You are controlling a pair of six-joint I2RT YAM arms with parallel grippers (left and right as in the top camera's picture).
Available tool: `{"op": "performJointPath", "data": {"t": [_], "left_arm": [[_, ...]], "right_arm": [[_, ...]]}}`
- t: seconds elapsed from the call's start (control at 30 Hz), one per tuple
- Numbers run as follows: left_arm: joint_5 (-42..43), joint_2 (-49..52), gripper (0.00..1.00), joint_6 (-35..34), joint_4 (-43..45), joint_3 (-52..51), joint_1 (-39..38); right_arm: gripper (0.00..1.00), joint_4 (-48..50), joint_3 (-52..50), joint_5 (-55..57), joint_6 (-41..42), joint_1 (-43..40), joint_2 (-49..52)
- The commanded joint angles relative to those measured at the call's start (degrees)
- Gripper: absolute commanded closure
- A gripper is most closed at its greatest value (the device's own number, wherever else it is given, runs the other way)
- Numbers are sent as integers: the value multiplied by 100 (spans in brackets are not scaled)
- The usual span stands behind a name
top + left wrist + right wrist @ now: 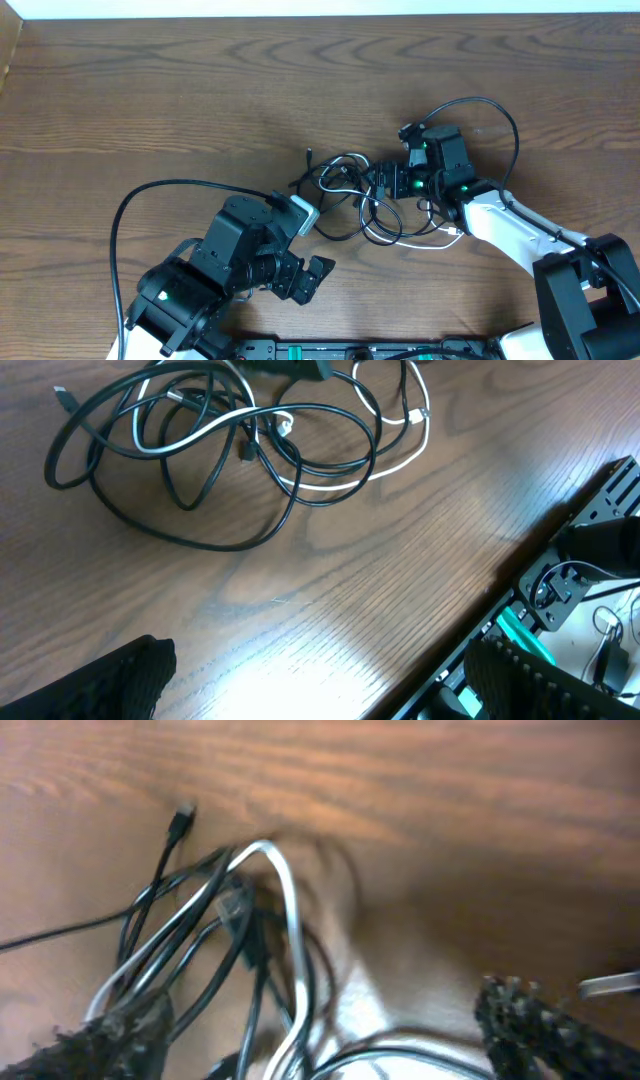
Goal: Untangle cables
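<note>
the job is at its opening step: the cables [345, 190] lie in one knotted heap near the middle of the table [200, 80], and nothing looks pulled free yet.

your right pincer [330, 1035] is down over the right side of the heap, jaws spread wide. in its own camera several black strands and the white cable [285, 890] run up between the two fingers, but neither finger presses on them, so nothing is held (that view is blurred, so i cannot tell which strand sits lowest in the gap). a small plug [182, 817] on a black cord sticks out above the heap on the left of that view.

your left pincer [320, 678] is released too, jaws wide, hovering over bare wood a little way off the heap on its near-left side. it touches no cord.

the next move, as i judge it, calls for the right pincer to close on only one strand, ideally the white one, since it is the easiest to tell from the black ones. as it stands, closing would likely catch a bundle and drag the whole knot. you will probably want the left pincer to come in and pin the black loops [180, 470] so the heap stays put while you draw the white cable out to the right. watch the loose plugs: they could snag on a loop.
</note>
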Motion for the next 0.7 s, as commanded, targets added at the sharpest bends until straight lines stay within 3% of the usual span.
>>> {"op": "performJointPath", "data": {"t": [0.0,0.17,0.27,0.37,0.57,0.67], "left_arm": [[-39,-4,2,59,-55,17,2],[-42,-4,2,83,-57,17,2],[-42,-4,2,83,-57,17,2],[-42,-4,2,83,-57,17,2],[-39,-4,2,81,-55,17,2],[-37,-4,2,79,-55,17,2]], "right_arm": [[15,31,-13,507,-313,22,-13],[31,-236,-13,-393,-767,28,-170],[48,-356,-13,-396,-1145,28,-186],[56,-520,-15,-146,-1414,28,-184],[53,-588,-26,-33,-1425,63,-138],[57,-422,-28,133,-1427,166,-66]]}}
